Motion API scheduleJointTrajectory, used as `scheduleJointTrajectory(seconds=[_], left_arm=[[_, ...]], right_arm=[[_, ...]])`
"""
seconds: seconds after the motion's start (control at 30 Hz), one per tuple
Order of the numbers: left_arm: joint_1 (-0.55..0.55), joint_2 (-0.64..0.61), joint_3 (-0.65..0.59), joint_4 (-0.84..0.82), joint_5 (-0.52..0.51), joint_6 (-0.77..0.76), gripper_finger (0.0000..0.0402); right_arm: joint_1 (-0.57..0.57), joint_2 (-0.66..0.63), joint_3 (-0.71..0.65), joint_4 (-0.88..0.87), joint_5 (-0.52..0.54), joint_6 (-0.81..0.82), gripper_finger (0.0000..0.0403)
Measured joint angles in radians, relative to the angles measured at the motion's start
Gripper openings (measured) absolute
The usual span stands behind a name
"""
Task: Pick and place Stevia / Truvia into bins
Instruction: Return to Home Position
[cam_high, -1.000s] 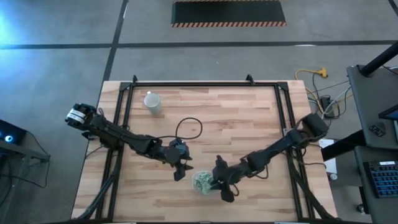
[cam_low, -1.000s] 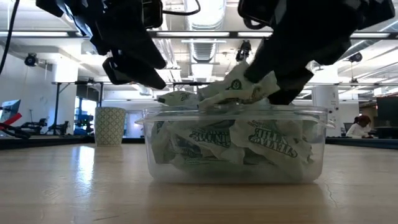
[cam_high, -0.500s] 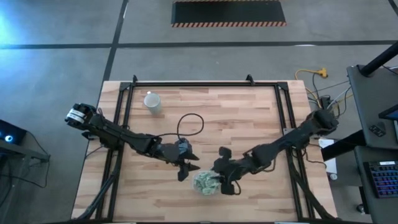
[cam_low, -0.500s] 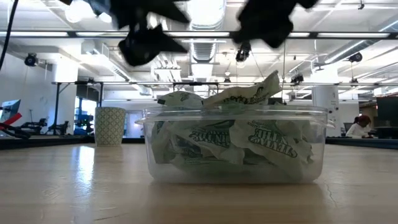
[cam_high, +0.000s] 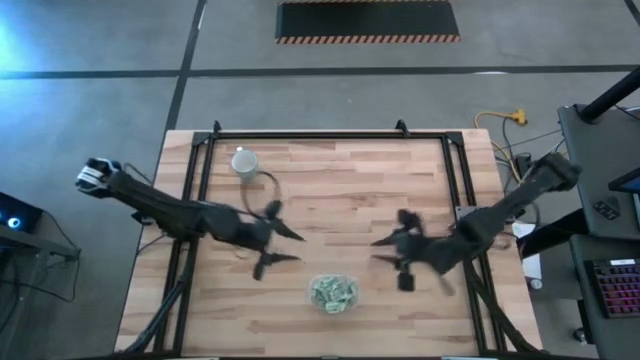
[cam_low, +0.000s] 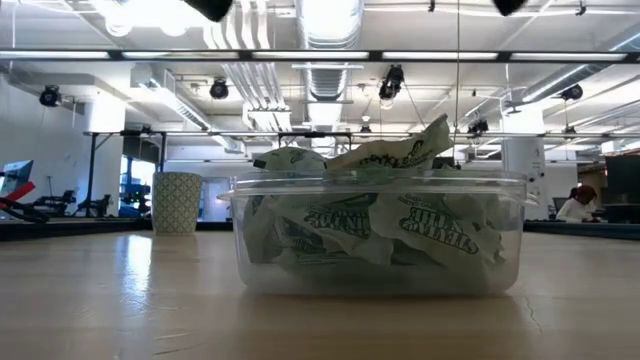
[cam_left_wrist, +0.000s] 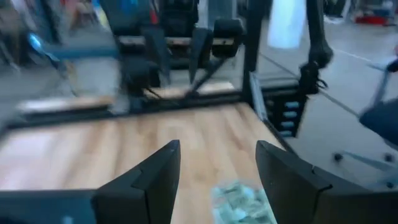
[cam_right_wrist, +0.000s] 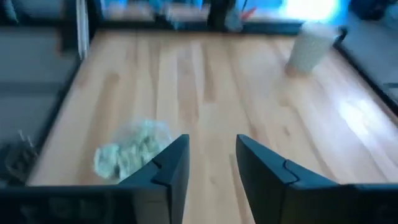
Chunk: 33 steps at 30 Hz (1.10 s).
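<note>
Bin (cam_low: 500, 181): clear plastic, rounded corners
Sachets (cam_low: 375, 225): crumpled green-white paper, heaped over rim
Left tool (cam_left_wrist: 217, 146): wide, empty
Right tool (cam_right_wrist: 212, 140): parted, empty
Worktop (cam_high: 350, 190): pale wood planks

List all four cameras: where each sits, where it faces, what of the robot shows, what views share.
High view: above the table, straight down; both arms, left gripper and right gripper open, either side of the clear container.
Low view: table-top height, level across at the container heaped with sachets; dark arm parts at top edge.
Left wrist view: on the left arm, past its two fingers toward the container.
Right wrist view: on the right arm, past its fingers; container and cup ahead.
Shared: all four show the container.
</note>
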Motion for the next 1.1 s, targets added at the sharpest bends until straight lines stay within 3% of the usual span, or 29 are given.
scheduleJointTrajectory(seconds=[0.27, 0.43, 0.8, 1.1], left_arm=[[0.000, -0.308, -0.420, 0.481, -0.055, 0.079, 0.0193], [0.001, -0.388, -0.626, 0.764, -0.054, 0.078, 0.0193], [0.015, -0.448, -0.737, 0.818, -0.026, 0.079, 0.0193], [0.091, -0.528, -0.752, 0.832, 0.062, 0.154, 0.0193]], right_arm=[[0.024, -0.444, -0.421, 0.374, 0.022, -0.026, 0.0104], [0.021, -0.674, -0.608, 0.537, 0.012, -0.070, 0.0097], [-0.140, -1.053, -0.798, 0.539, -0.203, -0.046, 0.0078], [-0.319, -1.176, -0.852, 0.464, -0.350, -0.015, 0.0062]])
